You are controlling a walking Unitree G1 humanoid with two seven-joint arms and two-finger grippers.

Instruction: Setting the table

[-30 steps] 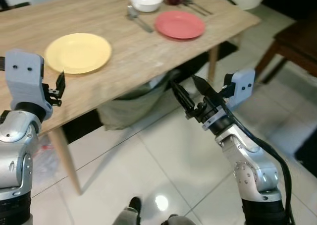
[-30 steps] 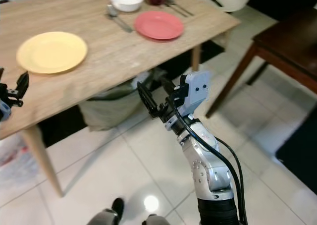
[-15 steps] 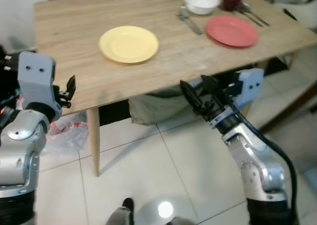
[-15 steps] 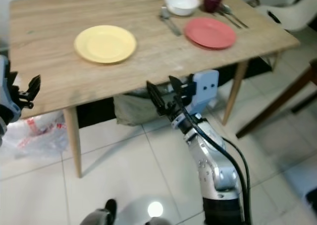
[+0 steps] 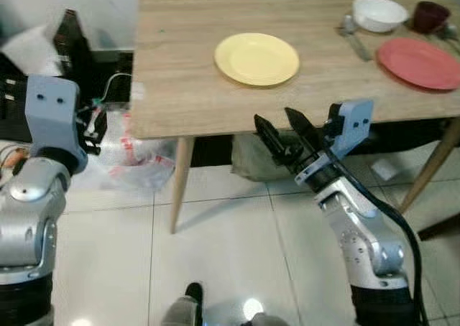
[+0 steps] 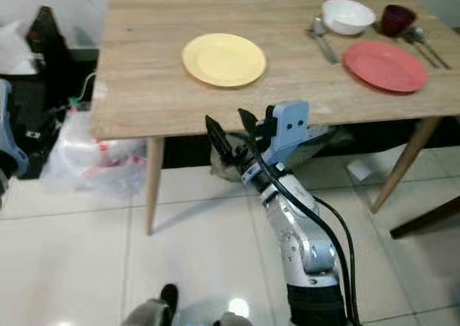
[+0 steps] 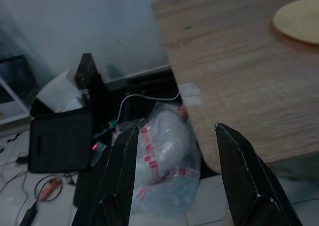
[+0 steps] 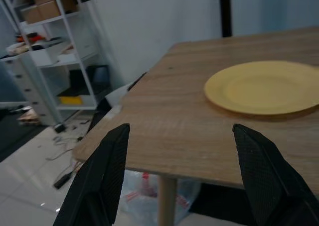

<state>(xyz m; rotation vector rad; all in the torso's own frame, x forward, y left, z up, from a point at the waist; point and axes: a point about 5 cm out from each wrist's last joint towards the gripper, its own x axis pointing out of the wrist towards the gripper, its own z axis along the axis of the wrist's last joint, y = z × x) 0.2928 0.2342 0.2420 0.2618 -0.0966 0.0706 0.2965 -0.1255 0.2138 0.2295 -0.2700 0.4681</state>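
You are looking down at a white tiled floor (image 5: 223,254) with a wooden desk (image 5: 187,89) standing on it, its near edge running across the upper part of the scene. Under the desk's left end a clear plastic bag (image 5: 140,157) with red print is lying on the floor, and a dark case (image 7: 57,141) with cables is sitting further left by the wall.

On the desk, the yellow plate (image 5: 256,58) is sitting nearest the middle, well apart from the other tableware. The red plate (image 5: 418,62) is lying toward the right end, close to the near edge. Beyond it the white bowl (image 5: 379,13) is standing at the far side, with a dark red cup (image 5: 430,16) just to its right. A spoon (image 5: 353,39) is lying between the bowl and the red plate, and more cutlery (image 6: 424,44) is resting to the right of the cup.

Your right claw (image 5: 286,131) is hovering below the desk's near edge, under the yellow plate, with its two black fingers spread wide and nothing between them. Your left claw (image 7: 174,181) is hanging off the desk's left corner, above the bag, and it too is standing wide and holding nothing.
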